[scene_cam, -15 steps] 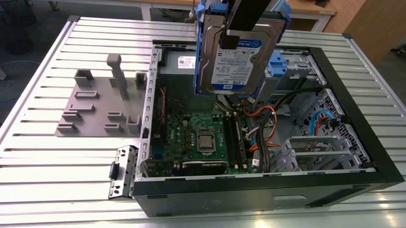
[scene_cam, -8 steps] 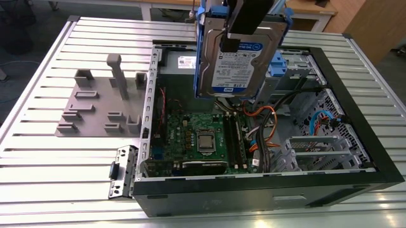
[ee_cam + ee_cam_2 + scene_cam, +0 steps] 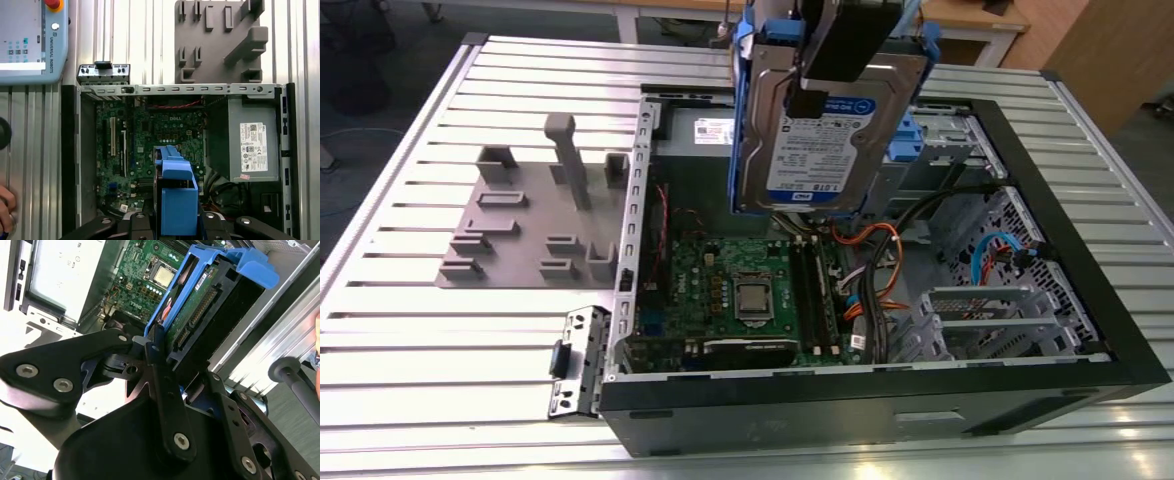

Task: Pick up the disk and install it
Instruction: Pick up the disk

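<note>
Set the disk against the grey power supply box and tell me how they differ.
The disk hangs upright above the case; the power supply box sits inside it. The disk is slim and blue-framed; the power supply box is bulkier, plain grey. Both carry a label.

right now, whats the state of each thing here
disk: held roughly upright above the computer case, not yet installed
end effector: shut on the disk
computer case: lying flat, side panel off
power supply: mounted inside the computer case

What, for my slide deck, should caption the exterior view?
The gripper holds the disk above the open computer case.
</note>
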